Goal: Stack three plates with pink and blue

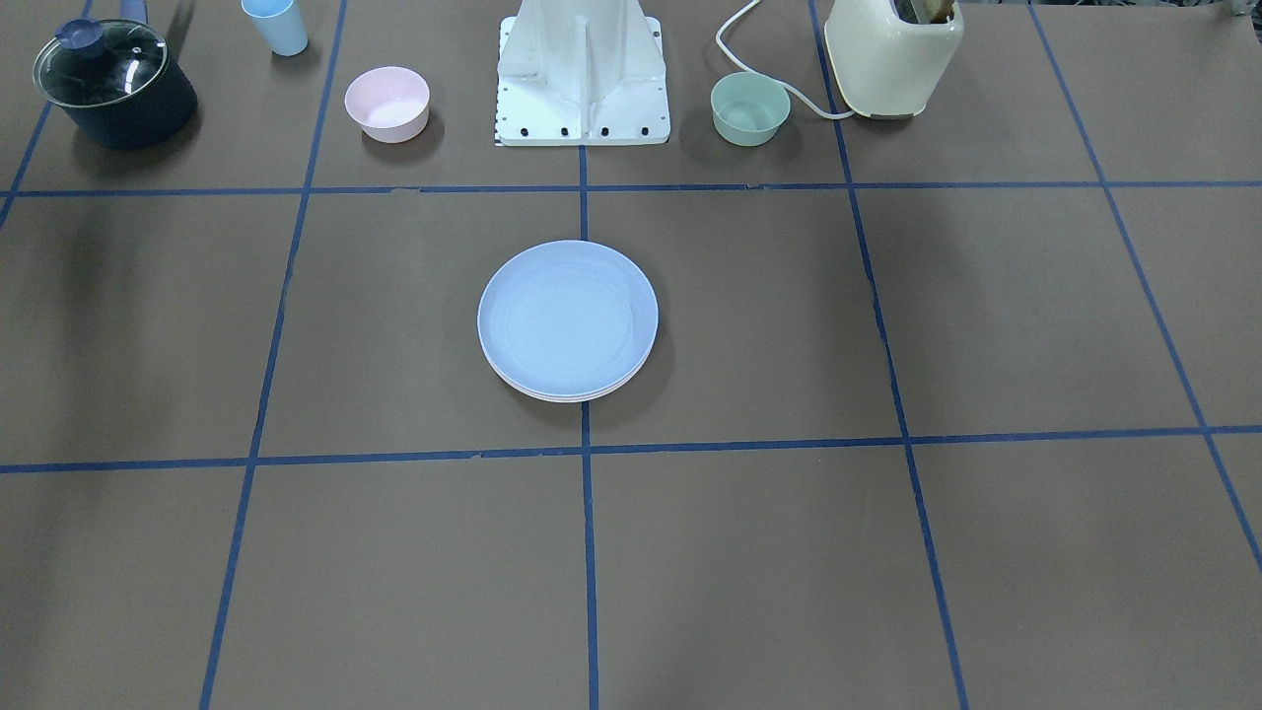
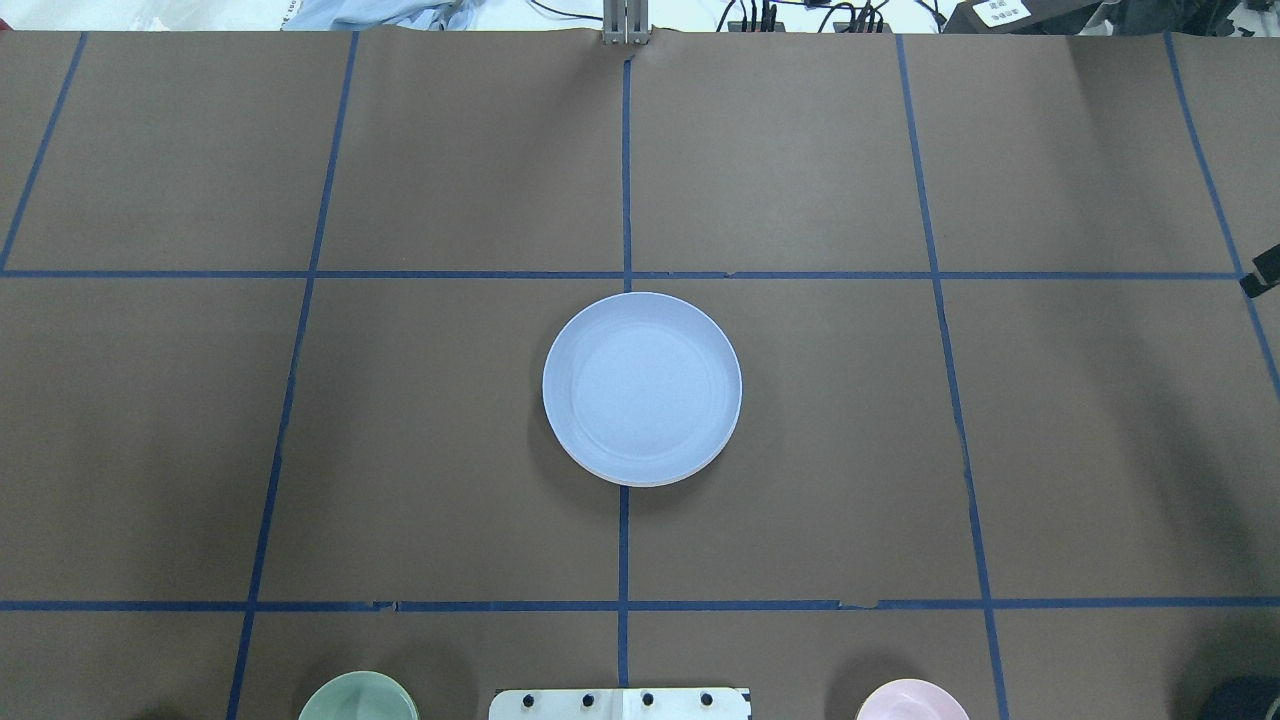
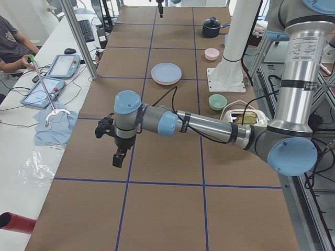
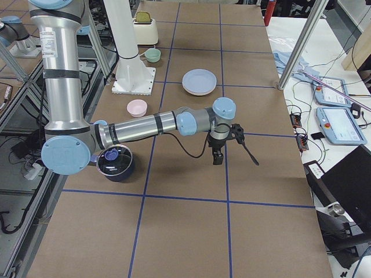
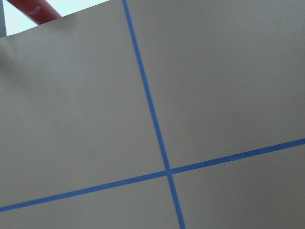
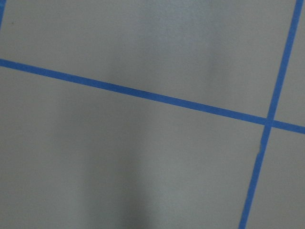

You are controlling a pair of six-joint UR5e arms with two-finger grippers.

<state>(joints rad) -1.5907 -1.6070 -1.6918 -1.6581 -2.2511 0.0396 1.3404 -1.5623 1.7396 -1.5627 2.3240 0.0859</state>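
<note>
The light blue plate [image 1: 567,316] lies on top of a stack at the table's middle, also in the overhead view [image 2: 642,385]. Pale rims of the plates under it [image 1: 570,396] show at its near edge; I cannot tell their colours apart. My left gripper [image 3: 119,158] hangs over bare table far to the robot's left of the stack, and I cannot tell whether it is open. My right gripper [image 4: 217,157] hangs over bare table far to the right, and I cannot tell its state either. Both wrist views show brown table and blue tape lines, and the left one also a red object at its top-left corner.
By the robot's base [image 1: 582,79] stand a small pink bowl [image 1: 386,102], a mint-green bowl [image 1: 750,106], a cream toaster [image 1: 892,54], a dark lidded pot [image 1: 113,84] and a light blue cup [image 1: 276,25]. An operator [image 3: 10,47] sits beside the table.
</note>
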